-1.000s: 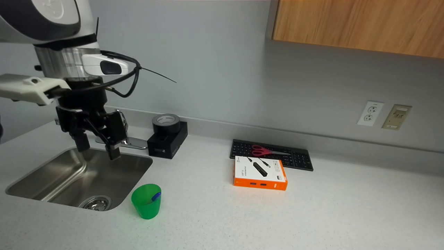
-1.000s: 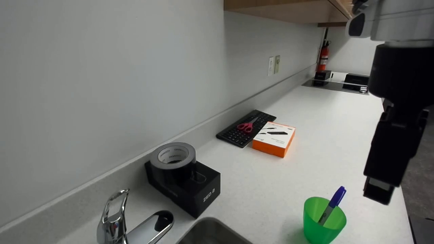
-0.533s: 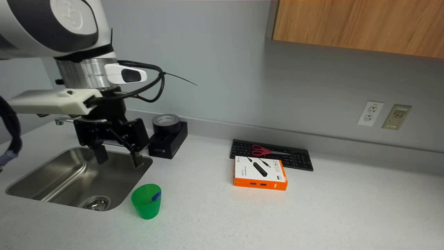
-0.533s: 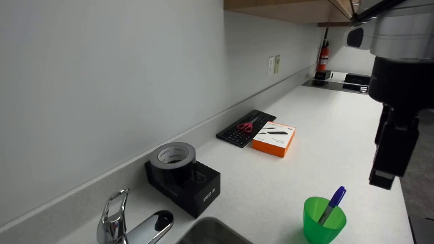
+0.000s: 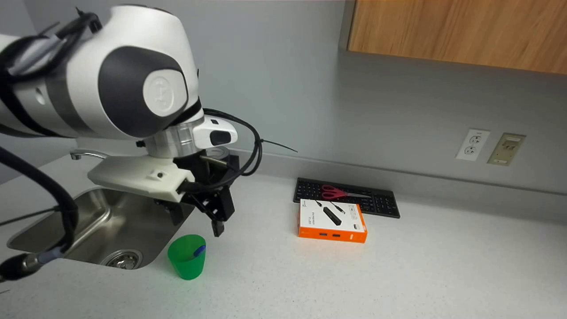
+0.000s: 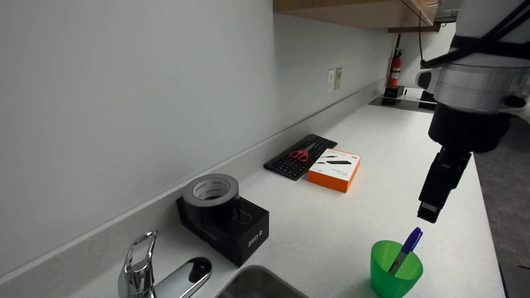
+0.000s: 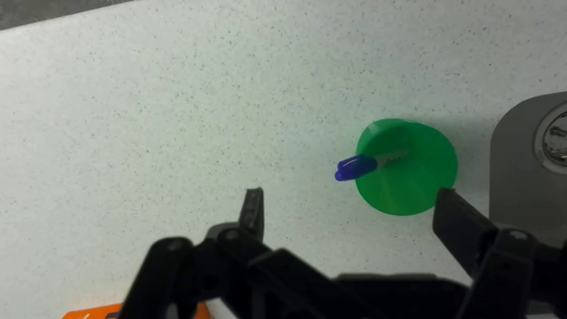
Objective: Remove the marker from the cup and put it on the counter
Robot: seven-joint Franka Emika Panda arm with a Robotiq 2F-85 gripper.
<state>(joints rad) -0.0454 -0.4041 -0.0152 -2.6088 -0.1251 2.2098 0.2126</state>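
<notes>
The green cup (image 5: 187, 266) stands upright on the pale counter (image 5: 398, 274) beside the sink; it also shows in an exterior view (image 6: 391, 283) and the wrist view (image 7: 412, 190). The marker (image 6: 412, 241) leans in the cup with its purple-blue cap above the rim; the cap also shows in the wrist view (image 7: 356, 167). Its lower end is inside the cup. My gripper (image 5: 197, 225) is open and empty, above the cup and apart from it. In the wrist view the gripper (image 7: 350, 191) has its fingers spread, with the marker cap just beyond the gap between them.
A steel sink (image 5: 146, 221) lies next to the cup. An orange and white box (image 5: 332, 221) stands before a black keyboard (image 5: 383, 201) with red scissors (image 5: 334, 193) on it. A tape roll (image 6: 211, 188) sits on a black box (image 6: 248, 231) near the faucet (image 6: 138, 275).
My gripper has moved right and down toward the cup in an exterior view, and left and lower toward the marker in an exterior view. It has stayed open. The cup and marker have not moved.
</notes>
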